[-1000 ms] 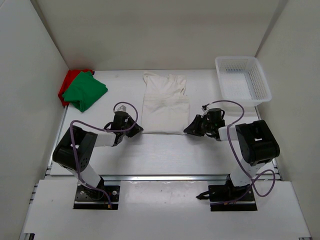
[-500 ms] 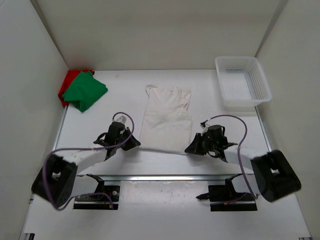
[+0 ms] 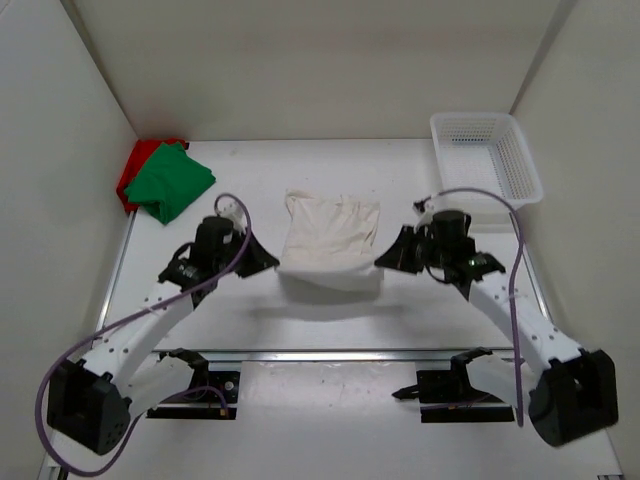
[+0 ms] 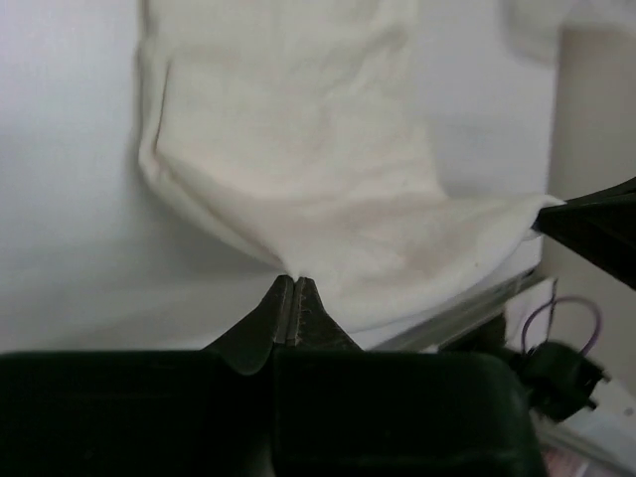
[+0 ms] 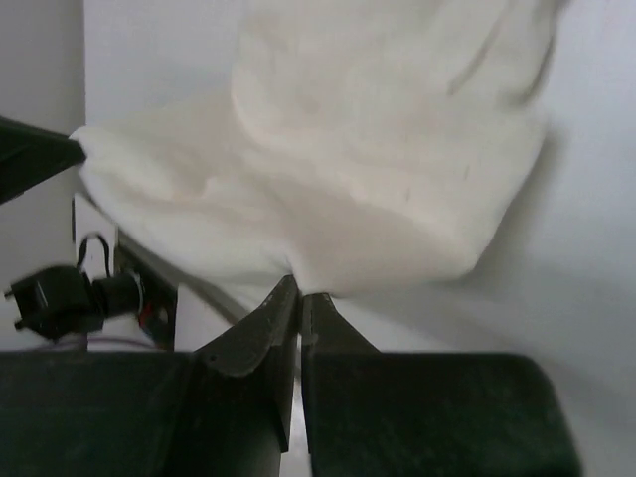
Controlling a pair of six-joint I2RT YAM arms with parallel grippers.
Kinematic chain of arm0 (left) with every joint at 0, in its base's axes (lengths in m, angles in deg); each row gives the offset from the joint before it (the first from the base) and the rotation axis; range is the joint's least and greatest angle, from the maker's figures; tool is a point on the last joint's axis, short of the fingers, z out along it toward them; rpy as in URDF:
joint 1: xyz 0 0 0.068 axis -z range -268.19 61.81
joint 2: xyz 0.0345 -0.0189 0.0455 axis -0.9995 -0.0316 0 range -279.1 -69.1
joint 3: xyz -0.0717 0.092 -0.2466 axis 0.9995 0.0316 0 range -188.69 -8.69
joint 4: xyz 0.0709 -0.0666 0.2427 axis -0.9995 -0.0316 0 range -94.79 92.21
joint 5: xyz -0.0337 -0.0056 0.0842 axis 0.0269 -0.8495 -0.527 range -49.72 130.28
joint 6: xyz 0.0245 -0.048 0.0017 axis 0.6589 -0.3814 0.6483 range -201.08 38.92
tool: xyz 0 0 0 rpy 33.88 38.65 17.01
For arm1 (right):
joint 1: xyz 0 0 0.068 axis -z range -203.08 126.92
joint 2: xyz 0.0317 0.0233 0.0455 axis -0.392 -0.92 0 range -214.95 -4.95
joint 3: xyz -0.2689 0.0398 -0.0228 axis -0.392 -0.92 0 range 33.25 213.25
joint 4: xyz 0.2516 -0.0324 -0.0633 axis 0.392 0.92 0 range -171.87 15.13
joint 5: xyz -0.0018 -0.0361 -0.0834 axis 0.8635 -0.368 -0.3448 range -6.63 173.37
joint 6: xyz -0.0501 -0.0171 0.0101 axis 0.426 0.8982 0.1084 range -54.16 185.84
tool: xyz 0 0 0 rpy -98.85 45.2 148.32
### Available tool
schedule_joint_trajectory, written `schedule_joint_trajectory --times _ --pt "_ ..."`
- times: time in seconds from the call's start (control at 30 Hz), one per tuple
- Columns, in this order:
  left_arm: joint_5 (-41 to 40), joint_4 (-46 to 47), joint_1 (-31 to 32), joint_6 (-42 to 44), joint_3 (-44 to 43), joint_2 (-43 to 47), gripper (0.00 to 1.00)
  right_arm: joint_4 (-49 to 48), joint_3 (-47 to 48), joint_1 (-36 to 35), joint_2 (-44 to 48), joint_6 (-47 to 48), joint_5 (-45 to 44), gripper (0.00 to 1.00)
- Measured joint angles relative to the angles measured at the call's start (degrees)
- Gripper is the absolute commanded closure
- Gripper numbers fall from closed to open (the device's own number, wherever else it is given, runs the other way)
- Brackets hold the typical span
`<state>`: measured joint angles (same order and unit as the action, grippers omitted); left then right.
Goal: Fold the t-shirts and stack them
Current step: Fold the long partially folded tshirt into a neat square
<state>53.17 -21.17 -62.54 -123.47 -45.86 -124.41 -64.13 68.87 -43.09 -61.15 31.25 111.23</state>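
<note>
So the left gripper and right gripper each clamp a near corner, with the white shirt running straight away from both.

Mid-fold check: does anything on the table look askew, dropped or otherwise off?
Nothing stands out. The left tool and right tool each pinch a near corner of the white t-shirt, its lifted edge sagging between them. The green t-shirt lies over the red t-shirt at the far left; the basket sits upright, far right.
</note>
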Motion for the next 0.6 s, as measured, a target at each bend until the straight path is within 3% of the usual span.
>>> schedule_joint_trajectory --times 0.17,0.3,0.6 --pt "-1.9 8.6 -4.9 0.9 -17.2 -13.9 1.0 -1.9 22.4 7.7 -20.1 5.6 0.8 1.0" --pt "-3.0 13.6 -6.6 1.0 -28.9 -28.8 1.0 -4.3 34.6 12.0 -34.4 7.2 2.1 1.0" --pt "-5.0 15.3 -9.4 0.9 -42.5 -55.4 1.0 -3.2 57.5 14.8 -63.3 8.3 7.5 1.0"
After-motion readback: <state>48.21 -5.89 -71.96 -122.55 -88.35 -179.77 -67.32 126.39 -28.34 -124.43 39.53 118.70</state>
